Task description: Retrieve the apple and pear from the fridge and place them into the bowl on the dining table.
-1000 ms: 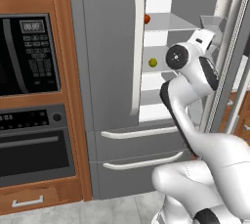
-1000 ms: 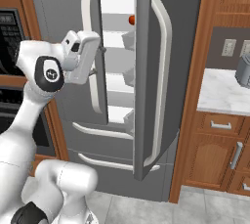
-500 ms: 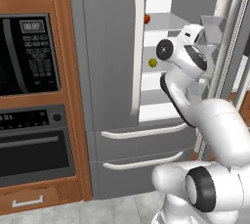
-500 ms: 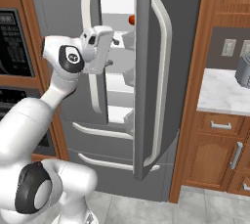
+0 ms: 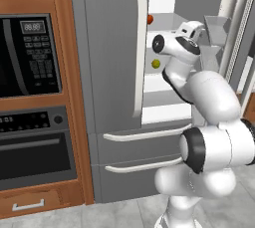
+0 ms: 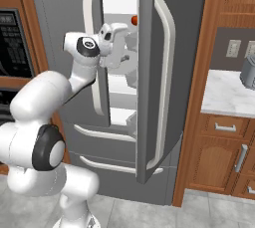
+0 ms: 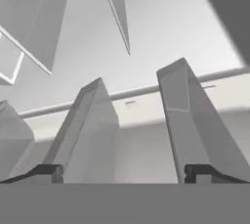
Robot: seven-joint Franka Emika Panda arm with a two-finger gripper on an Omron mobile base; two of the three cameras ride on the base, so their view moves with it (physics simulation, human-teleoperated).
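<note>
Reaching into the fridge (image 5: 109, 48), the hand (image 7: 127, 171) is wide apart and empty; the pear (image 5: 156, 63) sits off to its left.

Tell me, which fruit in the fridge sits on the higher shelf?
The apple, the small red one, sits higher in the fridge. The yellow-green pear rests a shelf lower, closer to the level of the open gripper.

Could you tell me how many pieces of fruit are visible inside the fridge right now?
2: the apple on an upper shelf, and the pear on the shelf below. The arm and door could hide more.
</note>
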